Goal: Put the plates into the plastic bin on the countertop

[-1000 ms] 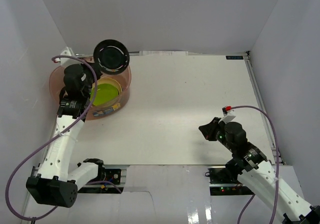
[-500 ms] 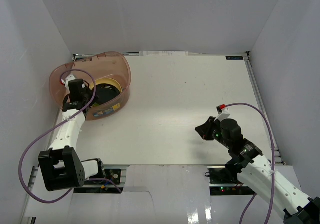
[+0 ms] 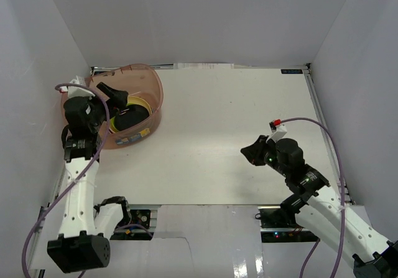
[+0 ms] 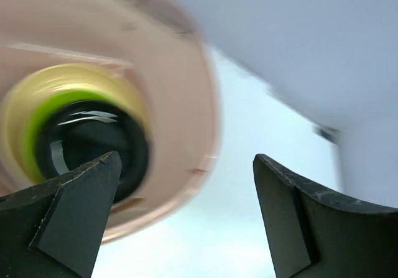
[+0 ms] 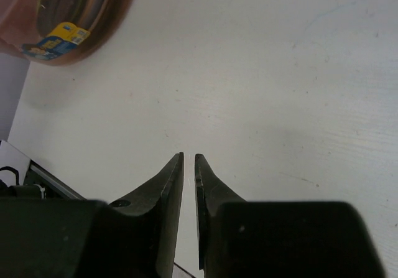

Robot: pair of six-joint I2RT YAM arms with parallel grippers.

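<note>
One plastic bin sits at the 10 o'clock corner of the white countertop in the top view. Stacked inside it are a glossy black plate on top, a lime green plate showing as a rim beneath it, and a yellow plate ringing that. The left gripper hangs over the bin's left side with its jaws spread wide and nothing between them. Its wrist view is blurred but puts the black plate toward 10 o'clock of the open fingers. The right gripper hovers above bare countertop toward 4 o'clock, well apart from the bin. Its fingers are drawn almost together, with only a thin slit left, and they grip nothing. A blue-and-yellow label shows on the bin's wall.
</note>
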